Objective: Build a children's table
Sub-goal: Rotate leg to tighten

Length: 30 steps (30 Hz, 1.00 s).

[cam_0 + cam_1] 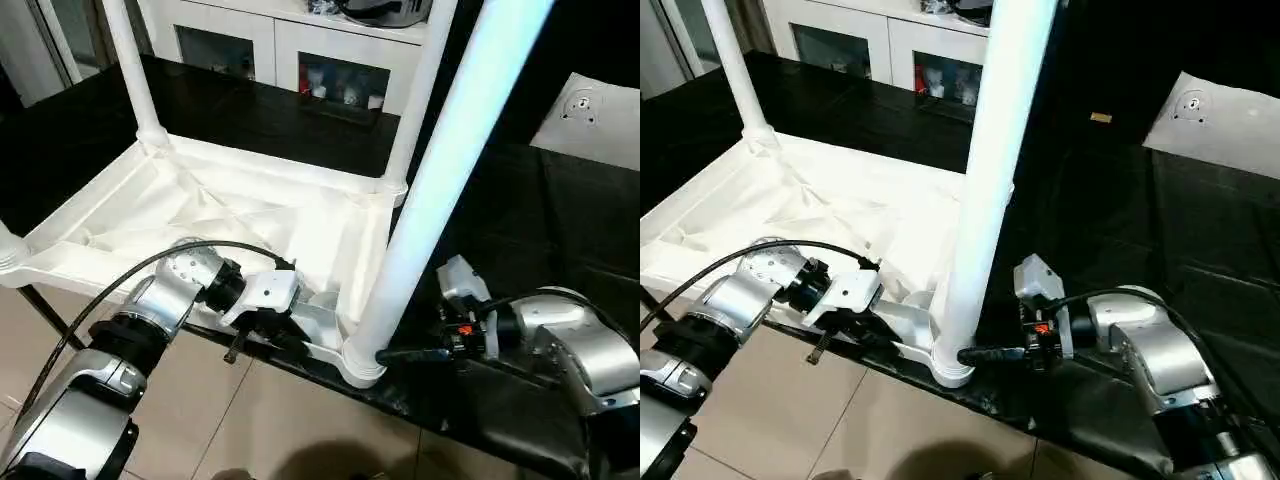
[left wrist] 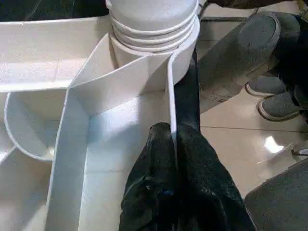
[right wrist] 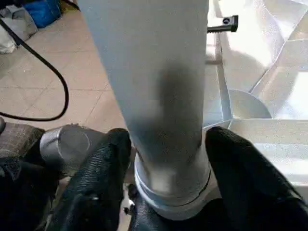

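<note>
Inverted tabletop (image 1: 230, 215) overhangs the worktop's (image 1: 560, 210) near edge; left pincer (image 2: 172, 137) pinches its rim wall, right pincer (image 3: 166, 149) straddles the near leg (image 1: 440, 180) base, contact unclear; uneven twisting risks tilting the leg in its socket.

The white plastic tabletop (image 1: 250, 215) lies upside down on the black table (image 1: 560, 230), and its thin ribs (image 2: 77, 120) split it into small pockets. Tall white tube legs (image 1: 445, 180) stand up in the corner sockets and block the way there. The right gripper (image 3: 166, 159) has a finger on each side of the near leg's bottom end. The left gripper (image 2: 175, 144) pinches the tabletop's side wall just beside that leg. The black table to the right is roomy, out to a flat white sheet (image 1: 590, 120).
</note>
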Available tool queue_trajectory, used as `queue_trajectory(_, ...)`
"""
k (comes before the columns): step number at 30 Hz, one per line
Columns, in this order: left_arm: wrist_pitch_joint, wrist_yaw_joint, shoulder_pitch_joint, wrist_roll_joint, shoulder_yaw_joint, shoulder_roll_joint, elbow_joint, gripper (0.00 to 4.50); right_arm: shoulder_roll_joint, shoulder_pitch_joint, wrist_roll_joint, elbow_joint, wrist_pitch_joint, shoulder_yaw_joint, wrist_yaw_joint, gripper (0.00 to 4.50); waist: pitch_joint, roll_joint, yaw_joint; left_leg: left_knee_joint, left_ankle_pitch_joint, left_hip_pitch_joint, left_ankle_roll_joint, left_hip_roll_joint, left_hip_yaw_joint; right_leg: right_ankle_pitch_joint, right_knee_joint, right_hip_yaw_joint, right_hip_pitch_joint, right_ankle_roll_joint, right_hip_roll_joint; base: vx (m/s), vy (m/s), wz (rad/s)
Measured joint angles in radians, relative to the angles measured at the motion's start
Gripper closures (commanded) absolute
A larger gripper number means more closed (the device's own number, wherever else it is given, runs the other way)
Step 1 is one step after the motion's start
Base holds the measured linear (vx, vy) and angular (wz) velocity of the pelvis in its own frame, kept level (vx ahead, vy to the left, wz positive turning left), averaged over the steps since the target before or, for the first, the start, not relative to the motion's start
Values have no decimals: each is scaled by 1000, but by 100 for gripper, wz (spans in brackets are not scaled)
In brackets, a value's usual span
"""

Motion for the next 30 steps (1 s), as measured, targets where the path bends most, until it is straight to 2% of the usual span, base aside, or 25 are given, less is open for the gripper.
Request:
queue_trajectory(1, 0, 0, 0, 0, 0, -2, 0, 450, 6, 0, -5, 0, -2, 5, -2, 225, 0, 0, 1, 0, 0, 0, 0, 0, 0, 0, 0, 0, 0, 0, -1, 0, 0, 0)
queue_trajectory(5, 0, -1, 1, 1, 0, -5, -2, 450, 6, 0, -6, 0, -8, 7, -3, 251, 0, -1, 1, 0, 0, 0, 0, -1, 1, 0, 0, -1, 0, 0, -2, 0, 0, 0)
queue_trajectory(9, 7, 4, 2, -1, 1, -9, -2, 450, 7, 4, -2, -6, 11, 5, -11, 257, 0, -1, 2, 0, 0, 0, 0, -1, 1, 0, 1, -1, 0, 0, -2, 0, 0, 0)
queue_trajectory(12, 64, 14, 14, -5, 13, -16, -19, 450, 10, 37, 14, -43, 50, -16, -45, 259, 0, 0, 6, 0, 0, 0, 0, -1, 2, 0, 1, -1, 2, 1, -3, 0, 0, 0)
queue_trajectory(16, 116, 52, 26, -12, 36, -24, -20, 450, 45, 72, 24, -75, 96, -47, -133, 259, 0, 0, 1, 1, 1, 2, 1, -1, 2, 0, 1, -1, 3, 1, -4, 0, 0, 0)
queue_trajectory(18, 134, 108, 26, -4, 56, -29, -6, 450, 91, 80, 4, -77, 108, -65, -218, 259, -1, -1, -8, 1, 1, 3, 0, -1, 2, 0, 1, -1, 4, 1, -4, 0, 0, 0)
queue_trajectory(21, 196, 238, -3, 22, 88, -65, 46, 450, 211, 73, -55, -62, 135, -115, -438, 260, -2, -2, -40, 2, 3, 5, -2, -1, 1, 0, 0, -3, 5, 1, -4, 0, 0, 0)
queue_trajectory(23, 227, 300, -14, 33, 94, -93, 56, 450, 243, 53, -77, -51, 154, -127, -541, 261, -2, -1, -58, 3, 3, 5, -2, -2, 1, 0, -2, -6, 4, 1, -6, 0, 0, 0)
queue_trajectory(25, 252, 368, -27, 45, 102, -120, 73, 450, 304, 42, -96, -46, 189, -153, -646, 262, -3, -4, -64, 3, 3, 5, -2, -2, 0, -1, -2, -6, 5, 1, -6, 0, 0, 0)
queue_trajectory(30, 307, 579, -104, 78, 124, -215, 186, 450, 454, -35, -180, 9, 237, -196, -949, 262, -3, -4, -63, 4, 4, 2, 0, -3, -1, -1, -3, -8, 5, 1, -7, 0, 0, 0)
